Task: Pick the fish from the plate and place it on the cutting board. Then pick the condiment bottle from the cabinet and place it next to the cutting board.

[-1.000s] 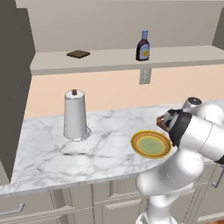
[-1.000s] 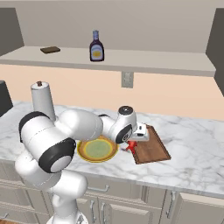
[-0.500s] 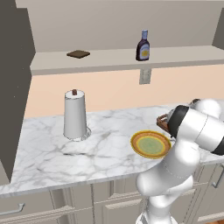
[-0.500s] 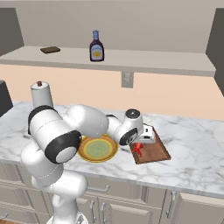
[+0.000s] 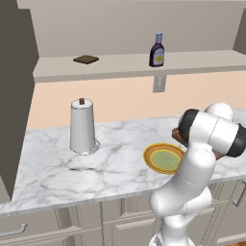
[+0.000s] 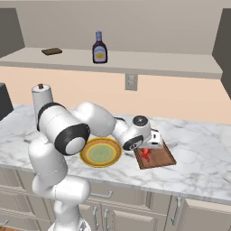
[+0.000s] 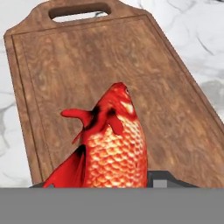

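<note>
Item: fish (image 7: 111, 144), clamped in my gripper (image 6: 146, 152), directly above cutting board (image 7: 109, 65); long axis toward handle at 12 o'clock.

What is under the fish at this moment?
The cutting board lies under the fish, which the gripper holds above it. The fish covers part of the wood, so whether it touches the board cannot be seen. The plate sits beside, bare.

Between our dark fingertips (image 7: 164, 180) we see the fish (image 7: 111, 144), red-orange with scales and dark streaks; beyond it the cutting board (image 7: 65, 65) is brown-grained, on our white, grey-veined marble counter (image 7: 13, 118).
</note>
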